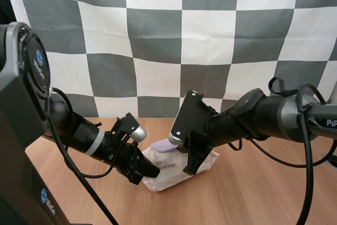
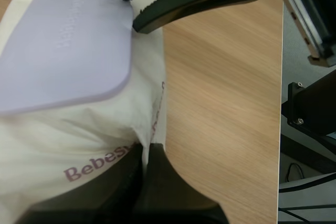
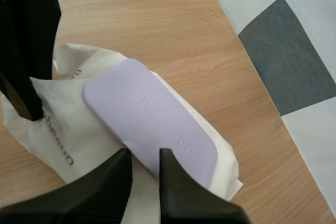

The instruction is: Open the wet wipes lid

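A white wet wipes pack (image 1: 168, 175) with a lavender lid (image 1: 164, 145) lies on the wooden table (image 1: 253, 193). My left gripper (image 1: 145, 174) is shut on the pack's left end; in the left wrist view its tips (image 2: 144, 156) pinch a fold of the white wrapper (image 2: 79, 145) below the lid (image 2: 63, 45). My right gripper (image 1: 190, 168) reaches down over the pack from the right. Its fingers (image 3: 146, 161) are closing on the edge of the lid (image 3: 152, 114), which stands a little off the pack (image 3: 58, 124). The left gripper (image 3: 26, 103) holds the pack's other end.
Bare wood surrounds the pack on all sides. The table's edge (image 2: 279, 129) runs a short way beyond the pack on one side, with dark equipment past it. Both arms converge over the pack at the table's middle.
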Action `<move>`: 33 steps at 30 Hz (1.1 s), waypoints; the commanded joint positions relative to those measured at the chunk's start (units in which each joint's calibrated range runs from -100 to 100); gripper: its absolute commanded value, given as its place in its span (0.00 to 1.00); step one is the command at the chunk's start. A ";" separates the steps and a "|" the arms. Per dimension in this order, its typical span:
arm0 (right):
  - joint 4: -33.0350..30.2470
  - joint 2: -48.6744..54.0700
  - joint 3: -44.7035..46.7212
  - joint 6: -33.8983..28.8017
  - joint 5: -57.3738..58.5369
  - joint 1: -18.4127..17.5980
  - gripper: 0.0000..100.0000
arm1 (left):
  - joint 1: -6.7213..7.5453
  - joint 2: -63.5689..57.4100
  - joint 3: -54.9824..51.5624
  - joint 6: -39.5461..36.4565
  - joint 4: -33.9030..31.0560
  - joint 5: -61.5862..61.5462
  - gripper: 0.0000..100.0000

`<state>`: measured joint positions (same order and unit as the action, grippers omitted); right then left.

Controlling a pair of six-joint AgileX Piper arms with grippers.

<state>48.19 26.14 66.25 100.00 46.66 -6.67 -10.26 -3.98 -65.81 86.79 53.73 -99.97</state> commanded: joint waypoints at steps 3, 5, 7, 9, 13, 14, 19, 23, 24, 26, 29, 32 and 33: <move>0.11 -0.09 0.07 0.00 -0.15 -0.03 0.22 | 0.00 0.03 0.03 0.02 -0.08 -0.03 0.00; 0.11 -0.09 0.07 0.00 -0.15 -0.03 0.07 | 0.00 0.03 0.03 0.02 -0.08 -0.03 0.00; 0.11 -0.09 0.07 0.00 -0.15 -0.03 0.00 | 0.00 0.03 0.03 0.02 -0.08 -0.03 0.00; 0.11 -0.09 0.07 0.00 -0.15 -0.03 0.00 | 0.00 0.03 0.03 0.02 -0.08 -0.03 0.00; 0.11 -0.09 0.07 0.00 0.12 -0.03 0.00 | 0.00 0.03 0.03 0.11 -0.08 -0.03 0.00; 0.11 -0.09 0.07 0.00 0.30 -0.03 0.00 | 0.00 0.03 0.03 0.11 -0.08 -0.03 0.00; 0.11 -0.09 0.07 0.00 0.63 -0.03 0.00 | 0.00 0.03 0.03 0.11 -0.08 -0.03 0.00; 1.08 -0.09 0.07 0.00 1.23 -0.92 0.00 | 0.00 0.03 0.03 0.21 0.15 -0.03 0.00; 0.77 -0.09 0.07 0.00 0.89 -1.02 0.00 | 0.00 0.03 0.03 0.21 0.28 -0.03 0.00; -0.97 -0.09 0.07 0.00 0.89 -1.02 0.00 | 0.00 0.03 0.03 0.21 0.27 -0.03 0.00; -5.79 -0.09 0.07 0.00 0.89 -1.02 0.02 | 0.00 0.03 0.03 0.21 0.27 -0.03 0.00; -11.60 -0.09 0.07 0.00 0.89 -1.02 0.35 | 0.00 0.03 0.03 0.21 0.27 -0.03 0.00; -12.22 -0.09 0.07 0.00 0.89 -1.02 0.43 | 0.00 0.03 0.03 0.21 0.27 -0.03 0.00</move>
<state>39.58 26.14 66.25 100.00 47.53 -7.66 -10.26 -3.98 -65.81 87.03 53.95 -99.97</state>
